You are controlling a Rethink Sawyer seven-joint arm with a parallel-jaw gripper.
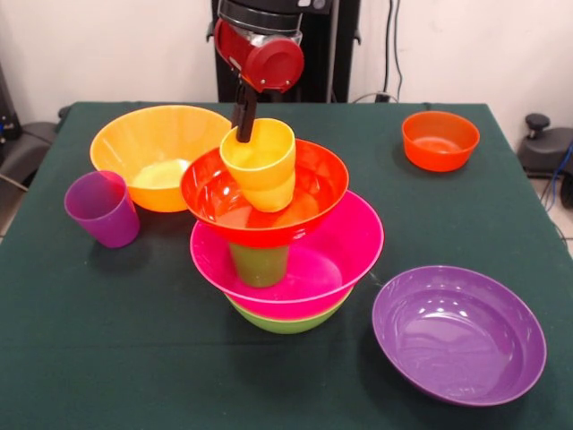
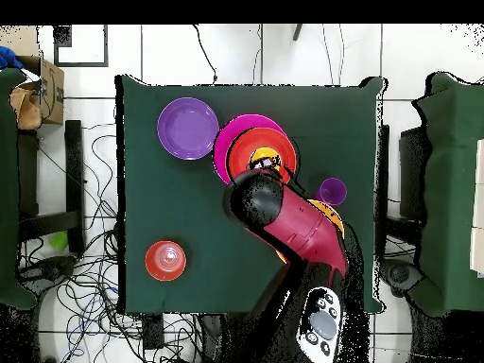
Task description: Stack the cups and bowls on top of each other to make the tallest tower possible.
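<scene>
Five pieces make up the tower (image 1: 285,242) near the middle of a dark green table (image 1: 107,358). Going left to right in the front view: a purple cup (image 1: 102,209) stands upright near the left edge, just beside a large orange bowl (image 1: 152,152) behind it. Next comes the tower: a lime green bowl (image 1: 285,321) at the bottom, a pink bowl (image 1: 309,264) nested in it, a green cup (image 1: 259,264) standing in the pink bowl, a red-orange bowl (image 1: 304,184) resting tilted on that cup, and a yellow cup (image 1: 261,164) on top. The gripper (image 1: 243,125) comes down from above, one dark finger at the yellow cup's rim; whether its jaws are clamped cannot be told. Right of the tower, a large purple bowl (image 1: 458,333) sits near the front, and a small red-orange bowl (image 1: 440,140) sits well apart at the far right.
</scene>
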